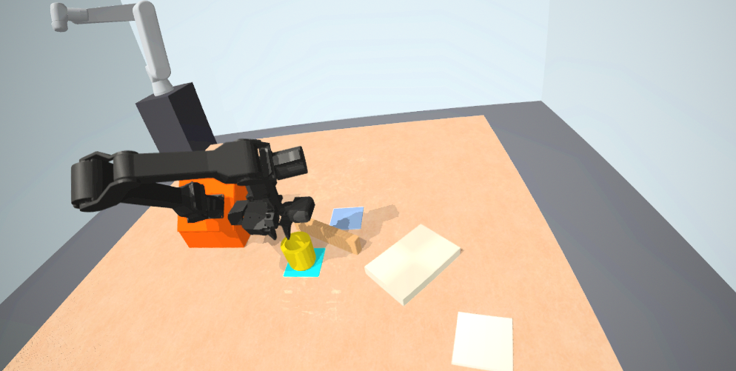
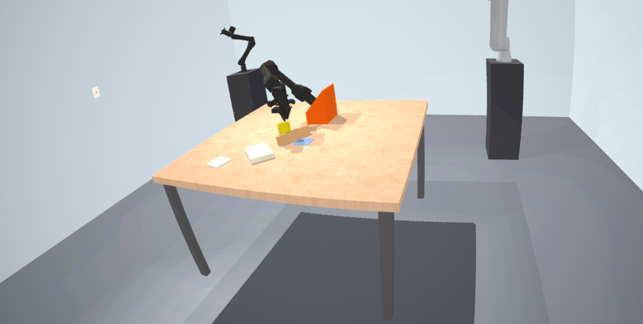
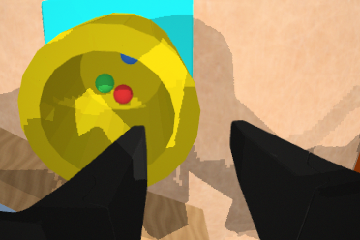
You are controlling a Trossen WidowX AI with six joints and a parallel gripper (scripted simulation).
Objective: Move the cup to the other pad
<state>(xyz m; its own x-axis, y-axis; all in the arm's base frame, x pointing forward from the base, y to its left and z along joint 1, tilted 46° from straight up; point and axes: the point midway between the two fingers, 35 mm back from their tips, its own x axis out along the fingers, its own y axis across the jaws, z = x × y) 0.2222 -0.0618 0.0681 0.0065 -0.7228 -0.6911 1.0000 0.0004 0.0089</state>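
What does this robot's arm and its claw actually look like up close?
The arm is matte black all over, built of chunky, blocky segments joined by rounded hinges. The gripper ends in two plain black fingers that taper to points. No cables, labels or markings show.

In the wrist view the gripper (image 3: 187, 146) fingers run off the bottom edge and one covers the near rim of the yellow cup (image 3: 97, 99). The blue marble (image 3: 129, 58), beyond the gripper, is perhaps half hidden by the cup's wall.
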